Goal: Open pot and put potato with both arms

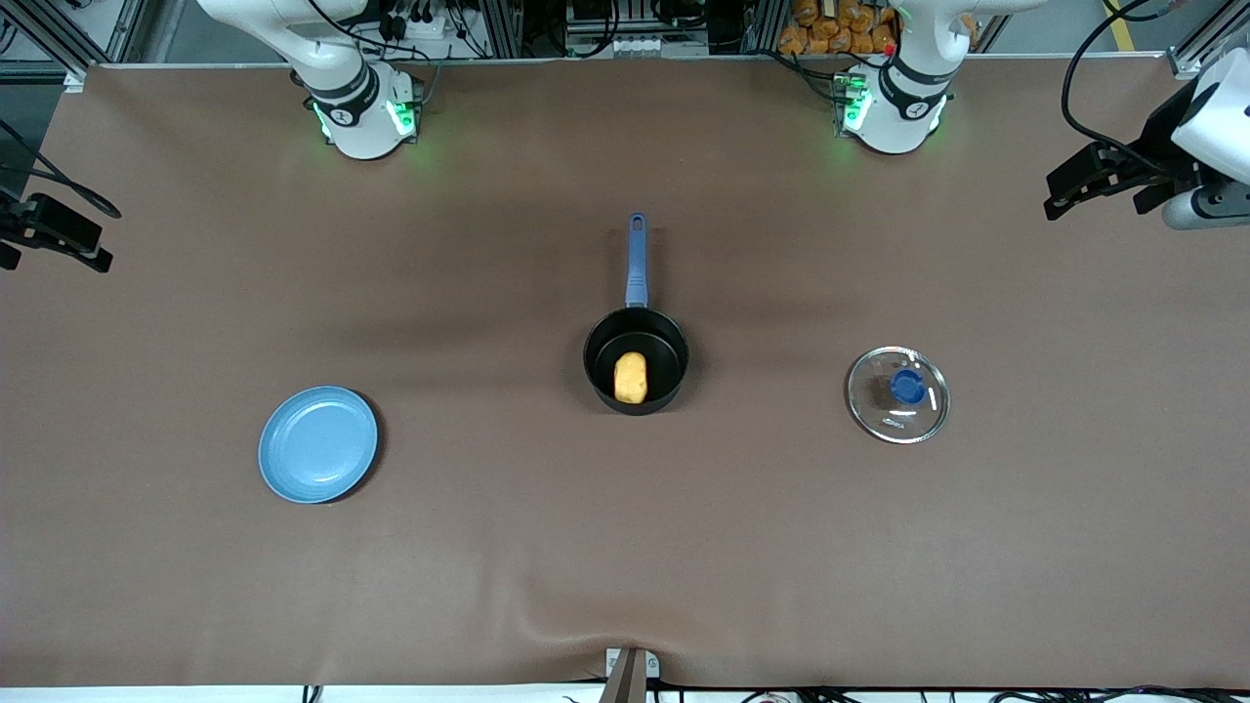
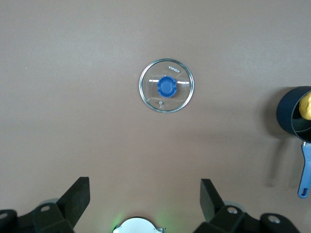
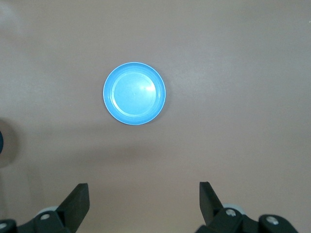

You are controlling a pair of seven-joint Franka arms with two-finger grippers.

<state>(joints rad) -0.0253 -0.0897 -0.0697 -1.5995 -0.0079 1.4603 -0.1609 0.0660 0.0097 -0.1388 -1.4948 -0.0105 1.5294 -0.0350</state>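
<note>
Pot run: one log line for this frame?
pot: open | potato: in pot | lid: on table | left gripper: open | right gripper: open

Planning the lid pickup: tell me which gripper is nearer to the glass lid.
Left. The left gripper hangs open high above the table with the lid in its view; the right gripper, open, looks down at the plate.

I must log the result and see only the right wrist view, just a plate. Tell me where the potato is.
Observer: The potato lies inside the pot.
Operator: Report the lid.
Observer: The lid rests on the table, knob up, apart from the pot, toward the left arm's end.
Operator: Give the left gripper.
Observer: The left gripper is open, empty, high above the table near the lid.
</note>
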